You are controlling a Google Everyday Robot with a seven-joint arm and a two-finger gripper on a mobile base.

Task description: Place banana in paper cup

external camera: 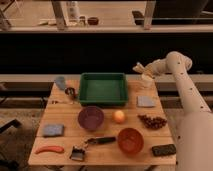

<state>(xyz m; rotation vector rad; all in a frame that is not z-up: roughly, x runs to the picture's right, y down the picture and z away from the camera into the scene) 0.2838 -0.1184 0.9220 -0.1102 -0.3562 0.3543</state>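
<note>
1. Camera view: the pale two-finger gripper [144, 71] is clamped on the small pale yellow curved banana [137, 66], which juts from its tip.
2. Small whitish-cream paper cup [146, 81]: just below the gripper.
3. Handling, judged: the banana is light, soft and bruisable, best held mid-length; the cup would tip easily.

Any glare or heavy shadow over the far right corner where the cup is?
Camera view: no glare. Dim, warm, even light falls on the table. The dark band behind makes the pale gripper stand out above the far right corner, just over the paper cup. No heavy shadow covers the cup.
</note>
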